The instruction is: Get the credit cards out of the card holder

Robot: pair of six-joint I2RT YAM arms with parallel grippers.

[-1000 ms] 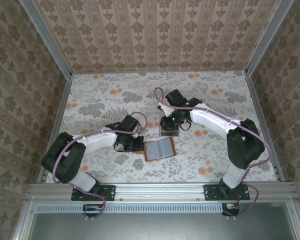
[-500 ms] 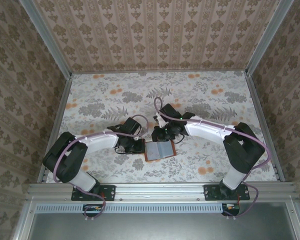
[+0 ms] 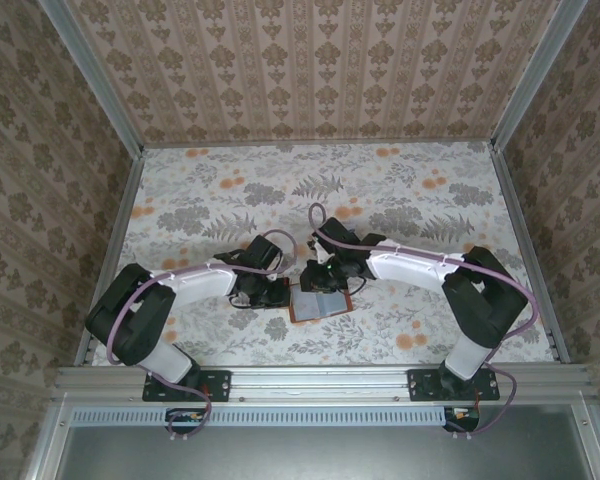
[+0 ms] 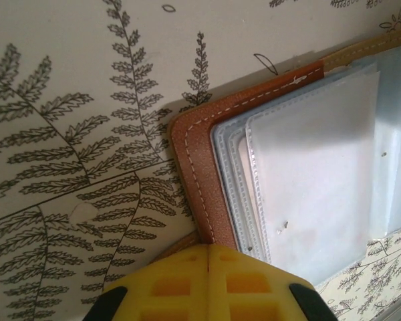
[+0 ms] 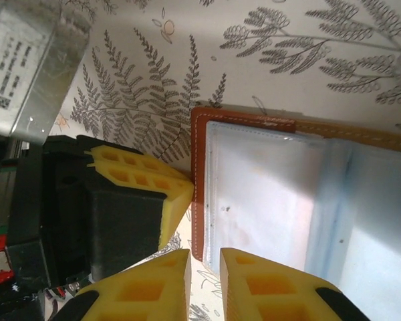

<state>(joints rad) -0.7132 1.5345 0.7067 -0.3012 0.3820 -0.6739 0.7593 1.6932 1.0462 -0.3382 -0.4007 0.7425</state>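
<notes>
Barely open right pincer point(image 5: 204, 258) at holder point(image 5: 281, 200)

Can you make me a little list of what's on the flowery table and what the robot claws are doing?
thing: card holder, brown, lying open and flat
inside it: cloudy plastic sleeves
left claw: shut, tips at the holder's edge
right claw: open just a crack, over the holder's corner
table: leaf and flower pattern

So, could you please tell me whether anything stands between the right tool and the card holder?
Nothing visible does: the right tool hangs over a corner of the card holder, with the left tool at the same end.
</notes>
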